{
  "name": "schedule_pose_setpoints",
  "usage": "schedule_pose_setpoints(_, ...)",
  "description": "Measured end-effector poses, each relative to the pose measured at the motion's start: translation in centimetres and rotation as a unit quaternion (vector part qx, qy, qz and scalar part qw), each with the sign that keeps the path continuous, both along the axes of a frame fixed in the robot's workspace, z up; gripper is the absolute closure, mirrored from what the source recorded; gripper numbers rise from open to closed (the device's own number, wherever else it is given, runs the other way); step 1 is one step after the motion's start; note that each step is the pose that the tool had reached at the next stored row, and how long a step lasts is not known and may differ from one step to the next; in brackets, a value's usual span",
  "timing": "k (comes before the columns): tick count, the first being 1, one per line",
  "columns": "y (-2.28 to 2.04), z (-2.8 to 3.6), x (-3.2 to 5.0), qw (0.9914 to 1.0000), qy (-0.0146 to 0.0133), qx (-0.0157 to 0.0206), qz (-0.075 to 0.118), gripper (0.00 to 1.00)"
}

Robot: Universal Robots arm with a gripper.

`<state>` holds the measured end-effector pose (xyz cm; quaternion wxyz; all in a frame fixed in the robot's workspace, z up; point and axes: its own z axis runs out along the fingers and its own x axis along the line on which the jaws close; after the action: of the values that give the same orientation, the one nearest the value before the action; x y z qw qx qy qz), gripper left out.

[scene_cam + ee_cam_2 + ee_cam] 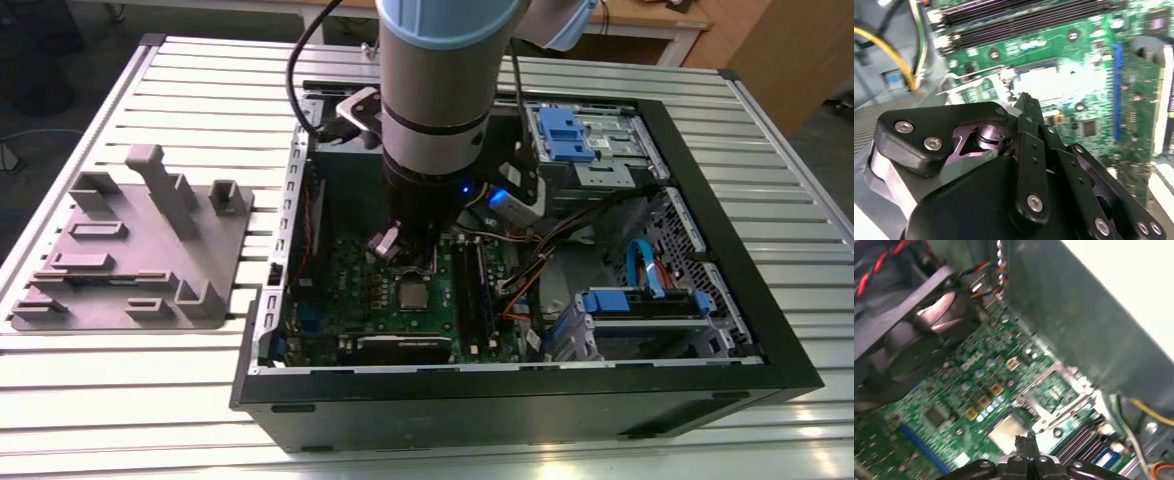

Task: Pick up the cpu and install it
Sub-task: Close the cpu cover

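Fixture blocks of grey plastic sit on the slatted tabletop at the exterior view's left, well apart from the arm and just beside the open computer case. Moving rightward, the case's near wall gives way to the green motherboard lying flat on its floor. The arm reaches straight down into the case, and its gripper hangs just above the board. The cpu, a small square chip with a pale silvery top, lies flat in the socket on the motherboard, directly beneath the gripper and slightly nearer the case's front wall. In the first wrist view the cpu rests in the socket beside the raised metal retention frame, with the jaws pressed together to a narrow point just above the chip's edge and holding nothing. The second wrist view shows the same closed black fingers over the bright chip. Further to the exterior view's right, dark memory slots run alongside the socket, then orange and black cables, and blue drive brackets against the case's far side.
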<state>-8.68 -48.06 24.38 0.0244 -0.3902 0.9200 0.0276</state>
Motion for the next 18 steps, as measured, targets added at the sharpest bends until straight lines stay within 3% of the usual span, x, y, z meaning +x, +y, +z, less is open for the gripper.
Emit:
schedule_pose_setpoints(1, 0.01, -0.06, 0.00, 0.99998, -0.0001, 0.0023, 0.006, 0.90)
schedule_pose_setpoints(4, 0.00, -0.24, 0.00, 0.99943, 0.0000, 0.0022, 0.034, 0.90)
schedule_pose_setpoints(8, 0.00, -0.43, 0.00, 0.99764, 0.0001, 0.0026, 0.069, 0.90)
schedule_pose_setpoints(9, -0.01, -0.45, 0.02, 0.99732, -0.0001, 0.0058, 0.073, 0.90)
schedule_pose_setpoints(13, 0.00, -0.52, 0.40, 0.99634, -0.0020, 0.0325, 0.079, 0.90)
schedule_pose_setpoints(15, 0.04, -0.67, 0.66, 0.99597, -0.0024, 0.0377, 0.081, 0.90)
schedule_pose_setpoints(18, 0.14, -0.95, 1.12, 0.99574, -0.0022, 0.0380, 0.084, 0.90)
